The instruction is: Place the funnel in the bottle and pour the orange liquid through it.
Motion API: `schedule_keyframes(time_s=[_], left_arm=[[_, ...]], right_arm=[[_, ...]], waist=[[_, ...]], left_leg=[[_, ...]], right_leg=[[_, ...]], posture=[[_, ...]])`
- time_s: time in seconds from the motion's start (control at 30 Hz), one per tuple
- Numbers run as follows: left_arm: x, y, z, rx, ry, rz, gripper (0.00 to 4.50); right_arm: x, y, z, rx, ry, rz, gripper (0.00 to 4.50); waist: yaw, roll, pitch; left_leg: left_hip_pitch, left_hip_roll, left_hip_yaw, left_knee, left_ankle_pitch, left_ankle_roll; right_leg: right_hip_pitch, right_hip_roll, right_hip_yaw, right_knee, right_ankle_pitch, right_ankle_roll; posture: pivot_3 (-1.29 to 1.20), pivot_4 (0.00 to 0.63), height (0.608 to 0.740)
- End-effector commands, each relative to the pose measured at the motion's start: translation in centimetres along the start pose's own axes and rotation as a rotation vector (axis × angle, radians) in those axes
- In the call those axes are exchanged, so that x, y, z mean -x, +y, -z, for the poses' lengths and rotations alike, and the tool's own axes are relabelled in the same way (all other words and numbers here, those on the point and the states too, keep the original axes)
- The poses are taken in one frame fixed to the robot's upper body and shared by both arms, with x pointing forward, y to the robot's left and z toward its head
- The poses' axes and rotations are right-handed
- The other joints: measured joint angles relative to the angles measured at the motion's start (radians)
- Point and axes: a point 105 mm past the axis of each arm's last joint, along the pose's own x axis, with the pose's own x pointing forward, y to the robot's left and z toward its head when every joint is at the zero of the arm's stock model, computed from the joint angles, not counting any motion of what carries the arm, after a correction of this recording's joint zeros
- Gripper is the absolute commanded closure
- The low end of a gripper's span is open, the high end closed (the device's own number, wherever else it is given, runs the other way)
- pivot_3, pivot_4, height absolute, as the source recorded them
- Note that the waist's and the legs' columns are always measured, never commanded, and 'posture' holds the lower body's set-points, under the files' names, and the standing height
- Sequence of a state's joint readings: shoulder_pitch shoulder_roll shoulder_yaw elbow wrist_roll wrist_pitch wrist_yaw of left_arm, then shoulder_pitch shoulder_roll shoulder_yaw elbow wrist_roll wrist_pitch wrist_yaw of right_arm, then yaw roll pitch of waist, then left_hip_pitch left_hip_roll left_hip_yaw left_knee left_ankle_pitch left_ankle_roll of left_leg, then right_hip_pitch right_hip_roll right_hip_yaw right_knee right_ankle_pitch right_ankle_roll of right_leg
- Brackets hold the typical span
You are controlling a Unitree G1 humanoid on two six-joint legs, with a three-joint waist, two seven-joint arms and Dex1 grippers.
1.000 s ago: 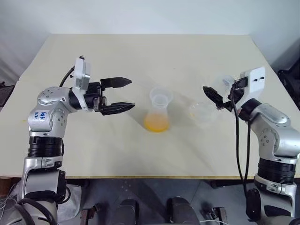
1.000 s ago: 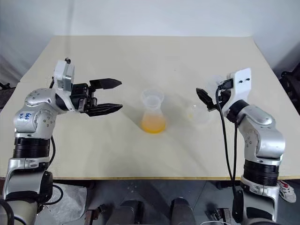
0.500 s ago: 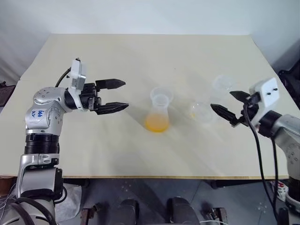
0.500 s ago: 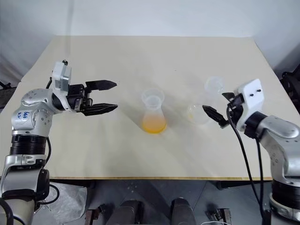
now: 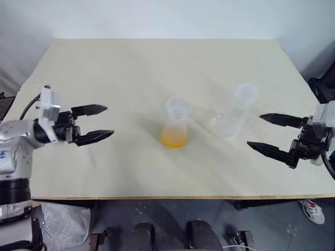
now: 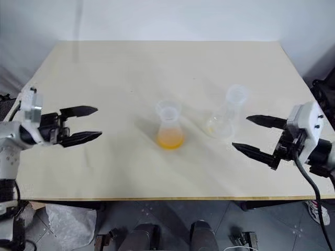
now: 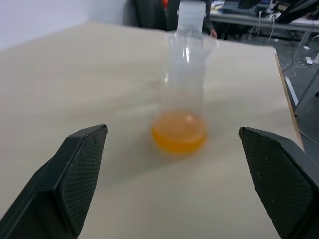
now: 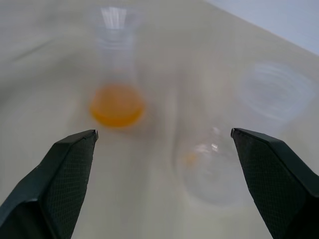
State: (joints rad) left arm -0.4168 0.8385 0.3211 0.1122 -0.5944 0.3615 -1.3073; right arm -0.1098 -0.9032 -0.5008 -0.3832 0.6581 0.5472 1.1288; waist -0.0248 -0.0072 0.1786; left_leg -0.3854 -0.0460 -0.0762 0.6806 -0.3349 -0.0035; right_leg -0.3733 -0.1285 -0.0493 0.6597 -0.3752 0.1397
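Observation:
The bottle (image 5: 176, 127), a clear conical flask, stands upright at the table's middle with the orange liquid (image 5: 174, 138) pooled in its base. A clear flared cone at its mouth looks like the funnel (image 5: 178, 107). My left gripper (image 5: 107, 121) hovers open well to the bottle's left, pointing at it, nothing between its fingers. My right gripper (image 5: 255, 130) is open and empty too, out to the right. The left wrist view shows the bottle (image 7: 188, 74) and the liquid (image 7: 179, 137) straight ahead.
A clear long-necked flask (image 5: 233, 114) stands between the bottle and my right gripper, nearly empty with a faint orange trace. The cream table (image 5: 131, 68) ends close below both grippers and to the right of the right arm.
Both arms have drawn back outward: the left gripper away to the left of the bottle, the right gripper down and right from the long-necked flask. Both stay open; the flasks have not moved.

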Motion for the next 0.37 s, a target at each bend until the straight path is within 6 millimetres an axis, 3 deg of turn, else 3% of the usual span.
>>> schedule_keyframes(time_s=[0.03,0.17,0.37], left_arm=[[1.3,-0.9,-0.9,-0.05,-0.006,0.004,0.0],[2.1,-1.1,-0.2,-0.044,-0.013,0.004,0.0],[1.1,-1.3,-0.5,-0.062,-0.062,0.036,0.0]], right_arm=[[0.7,-1.5,0.1,0.026,-0.066,0.018,0.01],[2.0,-1.9,2.1,-0.004,-0.042,-0.009,0.01],[2.2,-2.3,2.8,0.0,-0.028,0.0,0.01]], waist=[[0.011,0.0,0.0],[0.031,0.0,0.0],[0.026,0.0,0.0]], left_leg=[[0.0,-0.001,-0.001,0.0,0.0,0.0],[0.0,-0.001,-0.002,0.001,0.0,0.001],[0.0,-0.001,-0.001,0.001,0.0,0.001]], right_leg=[[0.0,-0.001,0.0,0.0,0.0,0.0],[0.002,-0.002,0.0,-0.001,0.0,0.001],[0.003,-0.001,-0.002,-0.002,0.0,0.001]], posture=[[0.0,0.15,0.74],[0.0,0.15,0.74],[0.0,0.15,0.74]])
